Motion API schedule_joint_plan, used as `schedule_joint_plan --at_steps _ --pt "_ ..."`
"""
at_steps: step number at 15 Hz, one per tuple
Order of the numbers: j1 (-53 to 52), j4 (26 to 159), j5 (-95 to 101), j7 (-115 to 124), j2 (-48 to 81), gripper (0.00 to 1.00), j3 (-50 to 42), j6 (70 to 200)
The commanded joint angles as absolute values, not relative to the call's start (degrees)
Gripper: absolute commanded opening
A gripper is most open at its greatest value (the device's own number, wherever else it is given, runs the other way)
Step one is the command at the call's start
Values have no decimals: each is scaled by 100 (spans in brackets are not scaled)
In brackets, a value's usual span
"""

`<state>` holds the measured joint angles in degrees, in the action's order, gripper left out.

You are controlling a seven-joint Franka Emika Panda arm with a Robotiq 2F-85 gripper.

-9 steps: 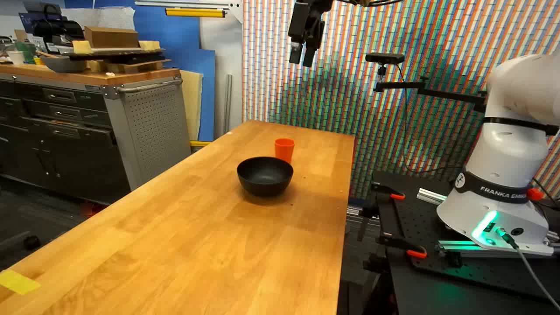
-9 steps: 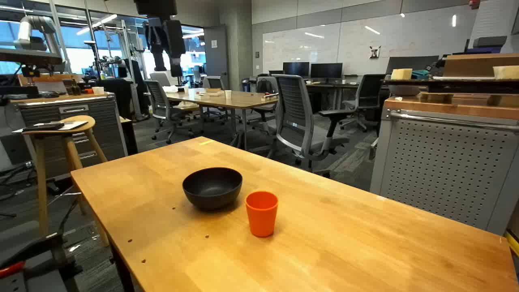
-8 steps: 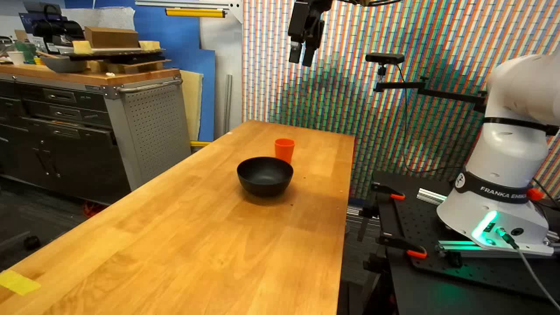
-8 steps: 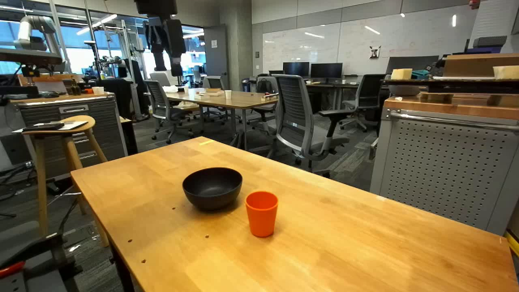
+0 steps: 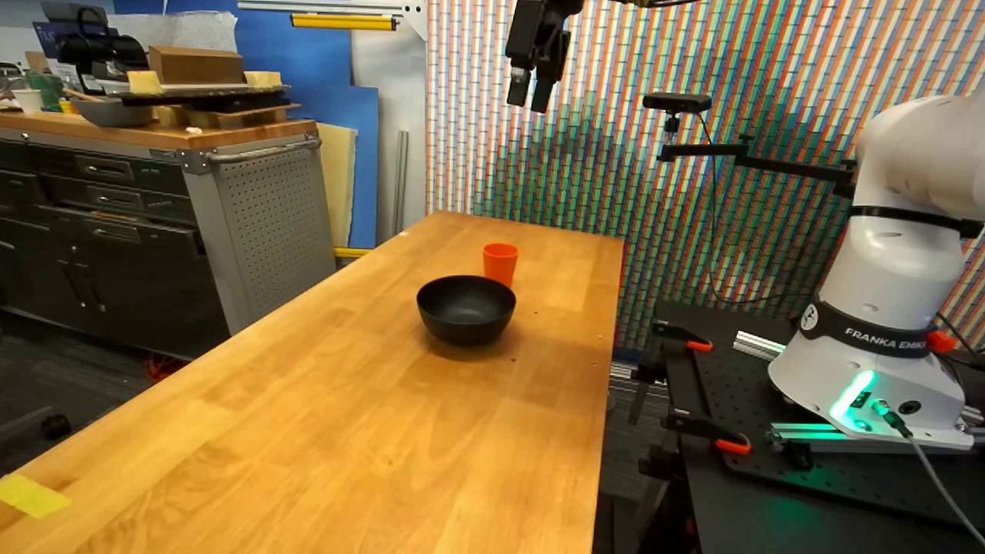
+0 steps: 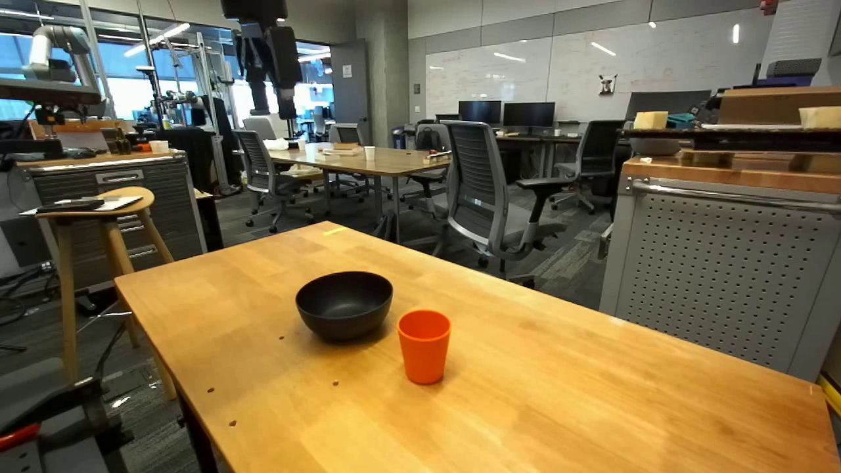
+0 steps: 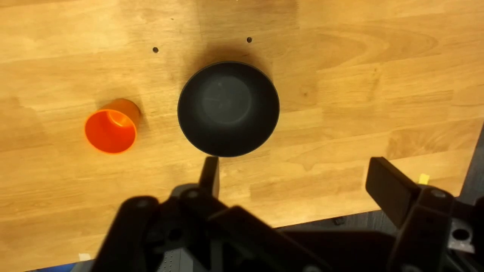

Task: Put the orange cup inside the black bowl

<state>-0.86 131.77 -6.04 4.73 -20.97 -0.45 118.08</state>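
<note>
The orange cup (image 6: 424, 348) stands upright on the wooden table, beside the black bowl (image 6: 344, 307) and apart from it. In an exterior view the cup (image 5: 500, 263) shows behind the bowl (image 5: 465, 309), which hides its lower part. In the wrist view the cup (image 7: 111, 130) is left of the bowl (image 7: 228, 109), and both look empty inside. My gripper (image 7: 295, 166) is open with nothing between its fingers. In both exterior views the gripper (image 5: 529, 98) hangs high above the table, well over the cup and bowl; the fingers (image 6: 273, 107) are apart.
The wooden table (image 5: 369, 431) has a yellow tape piece (image 5: 32, 496) near its far end. The robot base (image 5: 869, 369) stands beside one long edge. A cabinet (image 6: 723, 263) and an office chair (image 6: 479, 197) stand off the table.
My gripper has risen very slightly. The cup and bowl have not moved.
</note>
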Motion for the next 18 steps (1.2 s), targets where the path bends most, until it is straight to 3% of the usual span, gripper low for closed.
schedule_joint_plan --at_steps 1,9,18 --pt "-72 13176 -360 482 -1916 100 127 12029" --pt "617 12564 476 773 -370 100 -375 12924" --pt "984 11914 130 974 1290 100 -956 12823"
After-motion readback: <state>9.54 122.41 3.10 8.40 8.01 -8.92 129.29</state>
